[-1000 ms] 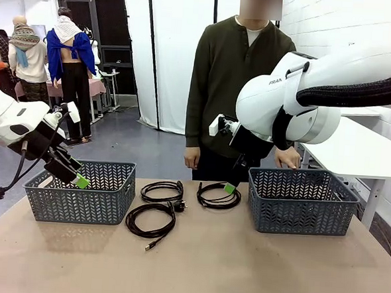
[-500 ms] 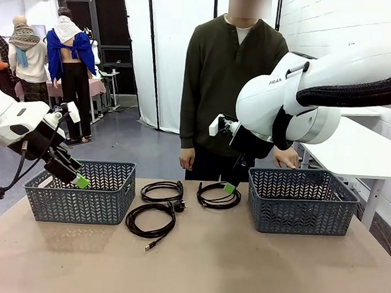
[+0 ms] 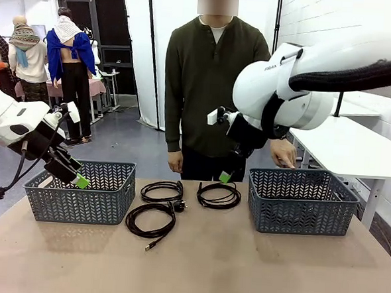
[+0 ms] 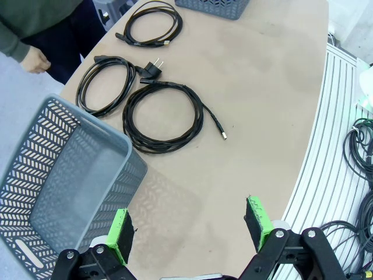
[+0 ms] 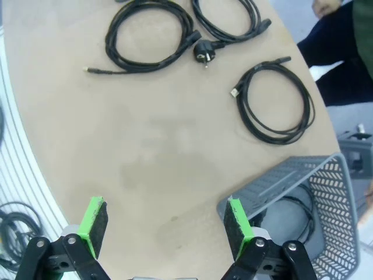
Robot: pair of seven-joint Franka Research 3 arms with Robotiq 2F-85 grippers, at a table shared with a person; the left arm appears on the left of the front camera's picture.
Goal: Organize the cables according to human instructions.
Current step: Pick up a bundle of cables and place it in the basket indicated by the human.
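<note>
Both grippers wide open, nothing held. Left gripper (image 4: 187,224) hangs over the table's left end, by the near corner of the left basket (image 3: 79,202). Right gripper (image 5: 166,224) is raised above the gap between the cables (image 3: 160,200) and the right basket (image 3: 301,216).

Three cables lie loose mid-table (image 3: 207,273), between the two baskets, each one coiled:
- plug coil (image 4: 87,81): far side, round mains plug lying at its 3 o'clock edge as the front view shows it.
- front coil (image 3: 149,234): at 6 o'clock of the plug coil, just beside it, small flat connector trailing toward the robot.
- right coil (image 3: 218,206): at 3 o'clock of the plug coil, apart from it, near the right basket's wall but not touching.

Right wrist view shows a dark cord (image 5: 300,213) curving inside the right basket (looks like another cable, can't confirm from that angle).

Left basket sits at 9 o'clock of the coils, right basket at 3 o'clock, both upright, grey, herringbone mesh. Left basket's floor looks bare in the left wrist view.

Person stands at 12 o'clock behind the table, dark green top. One hand (image 3: 284,154) is down at the right basket's far rim; can't tell if it touches. The other hand (image 3: 176,162) hangs at the side, above the far table edge.
</note>
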